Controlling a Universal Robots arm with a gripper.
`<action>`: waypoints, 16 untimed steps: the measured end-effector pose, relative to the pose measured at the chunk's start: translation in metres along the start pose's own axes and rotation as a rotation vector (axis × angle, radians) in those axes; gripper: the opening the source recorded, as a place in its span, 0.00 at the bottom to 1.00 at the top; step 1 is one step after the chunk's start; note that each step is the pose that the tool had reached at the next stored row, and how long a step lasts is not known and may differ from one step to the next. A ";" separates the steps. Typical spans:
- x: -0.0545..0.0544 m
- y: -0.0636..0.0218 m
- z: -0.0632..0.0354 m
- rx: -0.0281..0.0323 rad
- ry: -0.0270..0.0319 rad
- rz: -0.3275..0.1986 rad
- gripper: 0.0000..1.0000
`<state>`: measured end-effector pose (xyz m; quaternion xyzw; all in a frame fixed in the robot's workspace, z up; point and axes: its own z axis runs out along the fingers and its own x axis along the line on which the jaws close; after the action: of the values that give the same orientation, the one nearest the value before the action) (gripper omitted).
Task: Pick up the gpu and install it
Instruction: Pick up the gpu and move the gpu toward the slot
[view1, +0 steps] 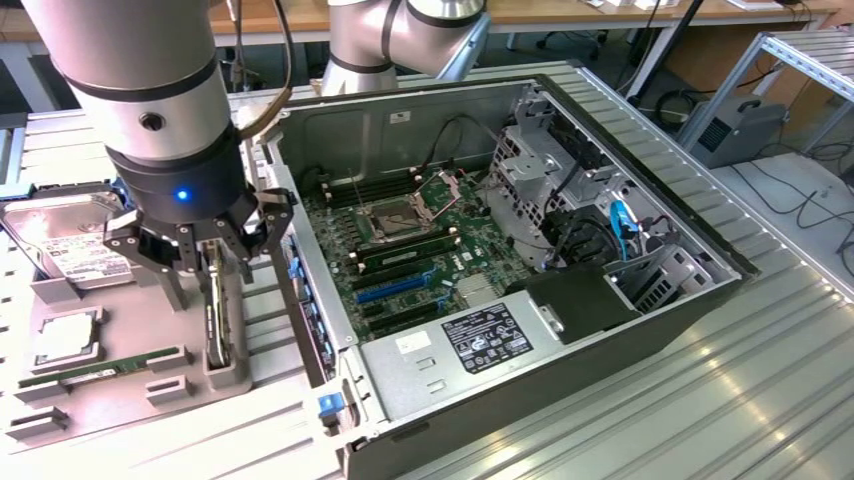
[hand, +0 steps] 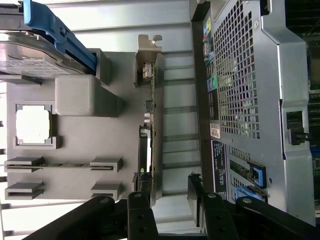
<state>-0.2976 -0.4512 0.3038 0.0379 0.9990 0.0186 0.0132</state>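
Note:
The gpu (view1: 214, 325) is a thin dark card standing on its edge in a slot of the grey holder tray (view1: 134, 390), at the exterior view's left. My gripper (view1: 207, 272) hangs directly over it, open, with a finger on each side of the card's upper edge. In the wrist view the gpu (hand: 156, 125) is seen edge-on with its silvery bracket (hand: 148, 50) at the far end, and my gripper (hand: 169, 200) straddles its near end. The open computer case (view1: 641, 300) lies beside the tray, its motherboard (view1: 400, 225) and blue expansion slot (view1: 387, 287) exposed.
The tray also carries a silver hard drive (view1: 74, 250), a square processor (view1: 67, 340) and a green memory stick (view1: 100, 367). The case's perforated rear wall (hand: 250, 75) rises close beside the gpu. A drive cage (view1: 547, 170) and cables fill the case's far side.

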 end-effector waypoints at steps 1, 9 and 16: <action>0.000 0.0000 0.0002 0.0001 0.0000 0.000 0.42; 0.000 -0.0001 0.0023 0.0010 0.0000 0.000 0.42; 0.000 -0.0002 0.0038 0.0016 -0.0001 0.000 0.42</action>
<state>-0.2976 -0.4512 0.2999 0.0378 0.9990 0.0178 0.0132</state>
